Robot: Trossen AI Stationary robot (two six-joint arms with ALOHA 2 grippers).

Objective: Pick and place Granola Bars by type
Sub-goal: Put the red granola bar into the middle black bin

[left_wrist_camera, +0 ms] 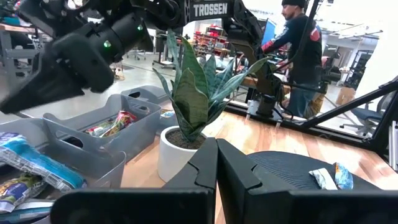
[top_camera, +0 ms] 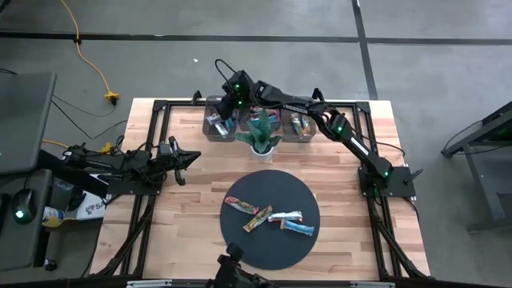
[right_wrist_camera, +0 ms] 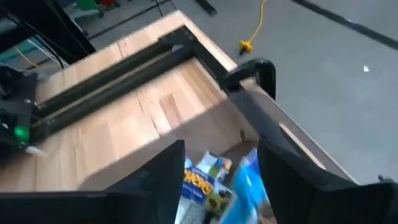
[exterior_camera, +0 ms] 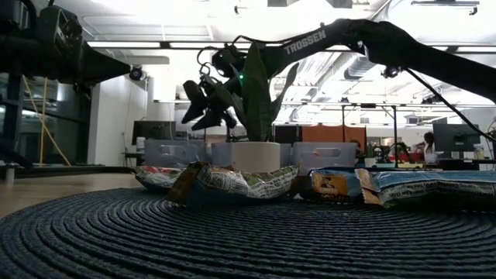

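Several granola bars lie flat on a round dark mat [top_camera: 270, 240]: a brown one [top_camera: 242, 206], an orange-green one [top_camera: 258, 218], a white one [top_camera: 286, 215] and a blue one [top_camera: 298, 229]. My right gripper [right_wrist_camera: 221, 165] reaches across the far edge and hangs open over the far-left grey bin [top_camera: 211, 113]. Blue-wrapped bars [right_wrist_camera: 208, 186] lie in that bin below its spread fingers. In the low view my right gripper [exterior_camera: 208, 105] hovers left of the plant. My left gripper [left_wrist_camera: 216, 165] stays shut and level at the table's left side [top_camera: 188, 158], holding nothing.
A spiky potted plant [top_camera: 260, 134] stands between the left bin and a second grey bin [top_camera: 300, 126] with orange bars. A black frame runs along the table's edges [right_wrist_camera: 118, 74]. A person [left_wrist_camera: 305, 50] stands in the room beyond the table.
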